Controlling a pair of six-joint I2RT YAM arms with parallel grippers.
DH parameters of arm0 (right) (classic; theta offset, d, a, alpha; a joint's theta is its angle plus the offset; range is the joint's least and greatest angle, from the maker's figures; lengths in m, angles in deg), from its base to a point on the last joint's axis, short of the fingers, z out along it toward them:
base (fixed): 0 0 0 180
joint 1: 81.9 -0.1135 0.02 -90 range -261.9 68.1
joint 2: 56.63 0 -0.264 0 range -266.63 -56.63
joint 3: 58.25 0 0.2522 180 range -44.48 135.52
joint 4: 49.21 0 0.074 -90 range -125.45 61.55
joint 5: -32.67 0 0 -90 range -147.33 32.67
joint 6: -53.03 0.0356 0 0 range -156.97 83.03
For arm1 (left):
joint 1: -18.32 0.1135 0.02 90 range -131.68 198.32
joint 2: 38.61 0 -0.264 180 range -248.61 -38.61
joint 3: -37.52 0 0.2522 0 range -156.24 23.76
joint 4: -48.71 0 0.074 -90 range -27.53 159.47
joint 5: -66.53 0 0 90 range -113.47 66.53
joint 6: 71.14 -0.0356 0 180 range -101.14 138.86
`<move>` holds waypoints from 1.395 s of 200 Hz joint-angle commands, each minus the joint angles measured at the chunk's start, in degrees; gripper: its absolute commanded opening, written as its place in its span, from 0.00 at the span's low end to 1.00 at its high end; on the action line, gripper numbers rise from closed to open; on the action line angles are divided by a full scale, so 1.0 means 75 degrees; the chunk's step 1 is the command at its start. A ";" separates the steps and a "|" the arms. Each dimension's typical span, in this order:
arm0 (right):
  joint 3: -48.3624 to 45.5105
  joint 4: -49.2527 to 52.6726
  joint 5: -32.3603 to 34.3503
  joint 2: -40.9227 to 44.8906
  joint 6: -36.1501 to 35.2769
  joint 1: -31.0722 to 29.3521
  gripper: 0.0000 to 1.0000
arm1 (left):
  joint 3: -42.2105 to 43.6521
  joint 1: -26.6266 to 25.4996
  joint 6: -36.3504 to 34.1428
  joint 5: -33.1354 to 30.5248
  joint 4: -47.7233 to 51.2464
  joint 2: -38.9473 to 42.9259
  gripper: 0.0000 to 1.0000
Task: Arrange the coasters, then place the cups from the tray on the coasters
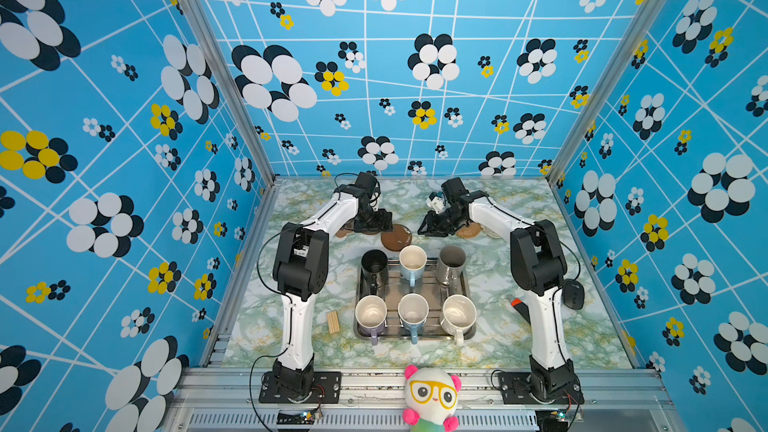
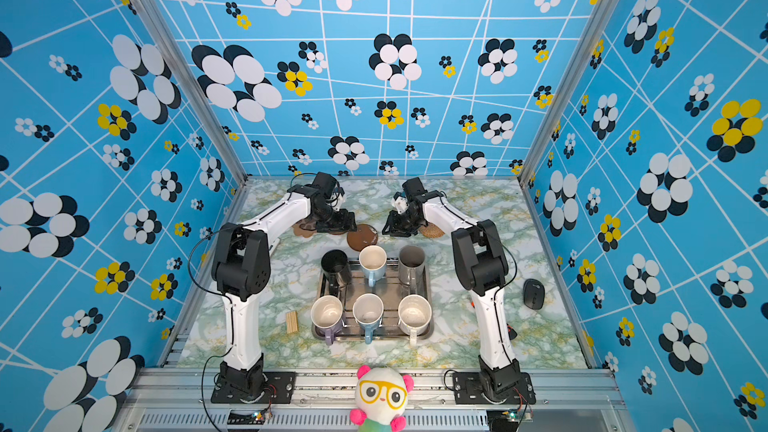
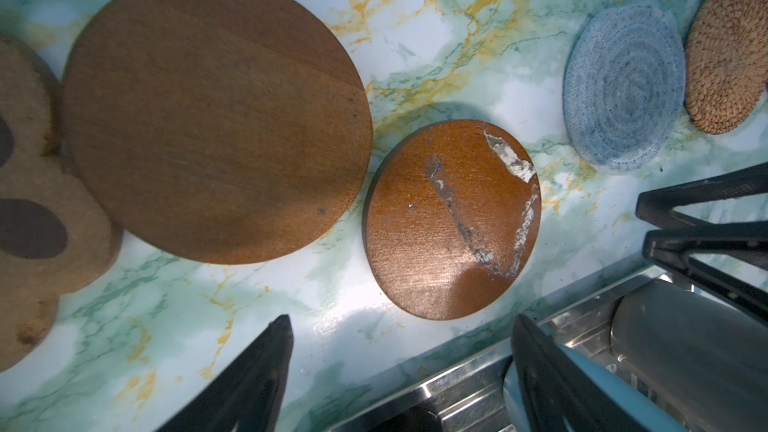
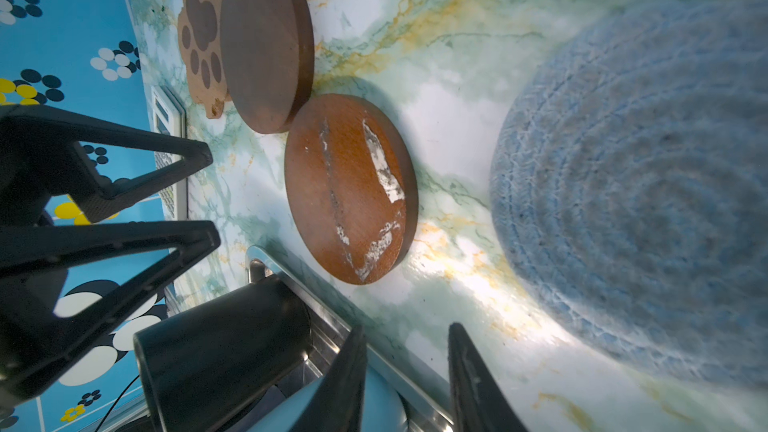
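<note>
Left gripper (image 3: 401, 326) wide, empty, by the scratched disc (image 3: 451, 218); right gripper (image 4: 406, 328) narrow, empty (near the blue coaster (image 4: 631, 201)). Spread crowded coasters (image 3: 216, 118) apart, clear of the tray (image 3: 449, 384).

Tray (image 1: 435, 299) stood in the middle of the table (image 1: 519, 338), six cups (image 1: 412, 261) sat in it in two rows of three, coasters (image 1: 395, 236) lay in a row behind it, sticks (image 1: 333, 322) lay just left, mouse (image 1: 574, 293) lay well right, plush toy (image 1: 432, 398) sat in front of the table.
</note>
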 commanded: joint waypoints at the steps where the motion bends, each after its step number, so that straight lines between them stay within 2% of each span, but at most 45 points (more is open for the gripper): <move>1: -0.0189 -0.0219 -0.0289 0.0142 0.0193 -0.0051 0.36 | 0.0269 -0.0073 0.0058 -0.0053 -0.0059 0.0056 0.83; 48: -0.0238 -0.0262 -0.0299 0.0101 0.0233 -0.0083 0.36 | 0.0549 -0.0072 0.0118 0.0039 -0.0189 0.0091 0.83; 75: -0.0087 0.0046 0.0035 0.0057 0.0057 -0.0146 0.36 | 0.0593 -0.0080 0.0114 0.0028 -0.0179 0.0106 0.83; 279: -0.0140 -0.0157 -0.0337 -0.0406 0.0243 -0.0181 0.39 | 0.0400 -0.0216 0.0287 0.0365 -0.0208 -0.0638 0.81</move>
